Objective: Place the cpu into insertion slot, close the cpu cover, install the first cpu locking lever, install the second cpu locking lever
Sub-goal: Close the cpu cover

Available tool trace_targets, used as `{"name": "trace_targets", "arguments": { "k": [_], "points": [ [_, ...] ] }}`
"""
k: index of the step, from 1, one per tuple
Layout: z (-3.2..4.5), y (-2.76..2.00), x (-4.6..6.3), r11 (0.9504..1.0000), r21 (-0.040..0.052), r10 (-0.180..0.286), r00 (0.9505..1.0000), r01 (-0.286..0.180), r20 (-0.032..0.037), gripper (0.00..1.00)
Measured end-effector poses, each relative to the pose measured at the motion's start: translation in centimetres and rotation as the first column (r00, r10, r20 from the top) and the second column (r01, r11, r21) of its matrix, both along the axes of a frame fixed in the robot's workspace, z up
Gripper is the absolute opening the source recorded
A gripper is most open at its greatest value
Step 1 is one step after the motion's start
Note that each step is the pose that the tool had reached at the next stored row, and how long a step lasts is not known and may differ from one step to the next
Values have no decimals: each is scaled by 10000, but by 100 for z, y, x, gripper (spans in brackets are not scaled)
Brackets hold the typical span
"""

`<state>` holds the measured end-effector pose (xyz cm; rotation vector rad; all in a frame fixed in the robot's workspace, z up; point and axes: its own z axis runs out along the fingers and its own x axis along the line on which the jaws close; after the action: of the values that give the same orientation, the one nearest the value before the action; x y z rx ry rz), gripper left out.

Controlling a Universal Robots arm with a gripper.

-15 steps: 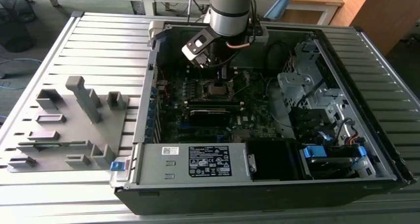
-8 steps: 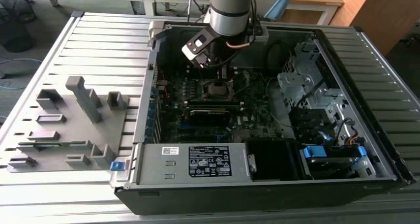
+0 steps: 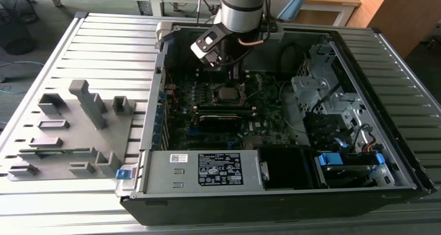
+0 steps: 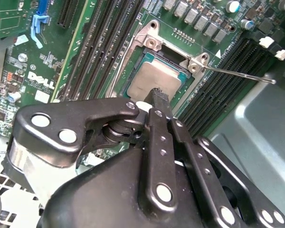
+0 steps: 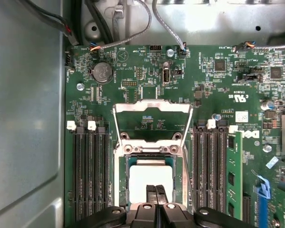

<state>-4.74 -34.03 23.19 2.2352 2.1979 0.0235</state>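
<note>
The gripper (image 5: 156,190) has its fingers pressed together with nothing between them, tips right over the cpu (image 5: 149,176). The cpu lies in the insertion slot (image 5: 149,151). Beyond the cpu, the cpu cover (image 5: 152,108) is swung open. Farther from the cpu is a white label (image 5: 241,116).

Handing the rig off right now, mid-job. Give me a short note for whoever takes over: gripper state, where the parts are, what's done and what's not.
Gripper: fingers shut, holding nothing, tips at the edge of the cpu; I can't tell whether they touch it.
cpu: lies flat in the insertion slot, silver top up.
cpu cover: swung open, off the slot.
Locking lever: a thin rod sticking out free, unlatched.
Done: cpu placed.
Left: cover not closed, locking lever not latched.
</note>
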Motion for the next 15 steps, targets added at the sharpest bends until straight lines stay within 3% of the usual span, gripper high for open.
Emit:
{"name": "trace_targets", "arguments": {
  "k": [4, 15],
  "points": [
    [59, 0, 0, 10000, 0, 0, 10000, 0, -1, 10],
    [64, 0, 23, 10000, -1, 0, 10000, 0, -2, 10]
  ]
}}
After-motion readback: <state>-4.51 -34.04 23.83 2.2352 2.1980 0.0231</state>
